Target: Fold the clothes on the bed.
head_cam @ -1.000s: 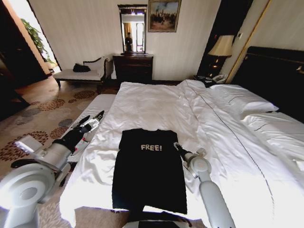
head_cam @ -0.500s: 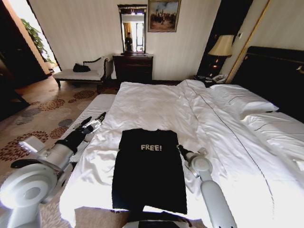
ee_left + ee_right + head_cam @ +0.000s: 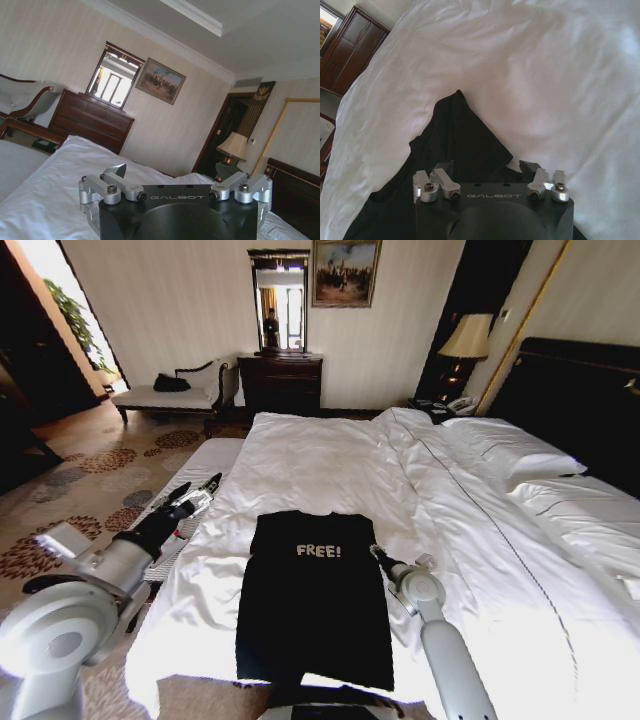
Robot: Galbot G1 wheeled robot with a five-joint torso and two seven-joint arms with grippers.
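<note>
Because the bed (image 3: 330, 450) is large and its white duvet (image 3: 470, 570) is soft, the black T-shirt (image 3: 315, 610), lying flat near the foot edge with both sleeves already folded in, should be pinched alone, without duvet cloth. The right gripper (image 3: 375, 552) rests at the shirt's right shoulder, fingers spread and nothing held. The left gripper (image 3: 200, 490), also spread, is held off the bed's left side and should be brought to the opposite shoulder.

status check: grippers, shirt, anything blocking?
Left gripper raised off the bed's left edge, fingers open. Right gripper at the black T-shirt's right edge. Shirt flat on the bed, sleeves folded in. No obstructions.
</note>
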